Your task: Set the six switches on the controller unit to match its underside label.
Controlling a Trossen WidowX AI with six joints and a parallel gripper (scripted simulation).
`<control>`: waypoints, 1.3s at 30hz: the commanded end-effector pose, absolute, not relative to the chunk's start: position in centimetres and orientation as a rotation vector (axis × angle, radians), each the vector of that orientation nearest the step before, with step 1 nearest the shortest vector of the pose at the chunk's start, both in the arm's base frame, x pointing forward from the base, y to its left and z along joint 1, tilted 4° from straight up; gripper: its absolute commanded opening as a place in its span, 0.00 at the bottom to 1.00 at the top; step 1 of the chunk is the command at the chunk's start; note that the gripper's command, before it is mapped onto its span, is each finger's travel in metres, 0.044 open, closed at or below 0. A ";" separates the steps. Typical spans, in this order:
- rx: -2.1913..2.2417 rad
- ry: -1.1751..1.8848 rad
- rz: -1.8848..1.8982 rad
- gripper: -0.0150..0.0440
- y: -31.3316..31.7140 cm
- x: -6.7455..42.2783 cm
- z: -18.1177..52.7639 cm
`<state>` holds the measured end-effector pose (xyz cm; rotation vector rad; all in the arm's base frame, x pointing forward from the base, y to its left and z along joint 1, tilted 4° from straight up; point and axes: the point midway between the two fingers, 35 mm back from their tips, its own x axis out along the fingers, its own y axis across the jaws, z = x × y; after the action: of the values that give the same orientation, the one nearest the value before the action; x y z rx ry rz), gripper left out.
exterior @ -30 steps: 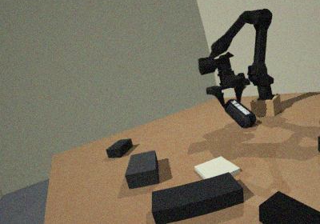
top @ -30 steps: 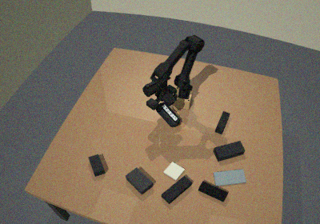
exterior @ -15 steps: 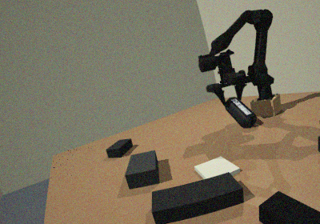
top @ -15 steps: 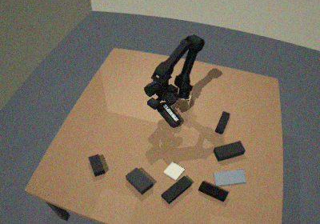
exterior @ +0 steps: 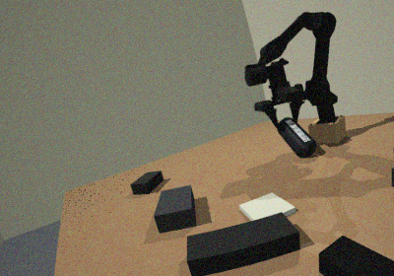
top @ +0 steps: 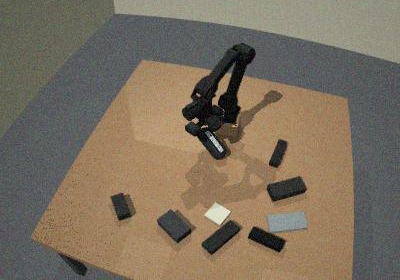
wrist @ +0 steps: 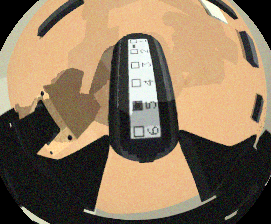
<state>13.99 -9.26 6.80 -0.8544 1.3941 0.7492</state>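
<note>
The claw (exterior: 285,112) holds the dark controller unit (exterior: 296,137) between its two fingers, which stand rather wide around its upper end. The unit hangs above the table (top: 150,130), tilted, with its lower end pointing down toward the wood near the tan base block (exterior: 329,129) of the arm. Whether that lower end touches the table, I cannot tell.

In the wrist view the underside of the unit (wrist: 144,99) faces the camera. The white label (wrist: 142,90) runs along it as a row of small squares. One square near the lower end is filled dark, and the others I can see are empty; the top one is too blurred to read.

Several dark blocks, a white plate (top: 218,213) and a grey plate (top: 287,222) lie along the front part of the table, well apart from the unit.
</note>
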 end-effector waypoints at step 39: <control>-0.860 1.375 0.735 0.82 -6.6 15.3 9.1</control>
<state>14.86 -7.02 8.76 -0.8616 1.3966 0.7368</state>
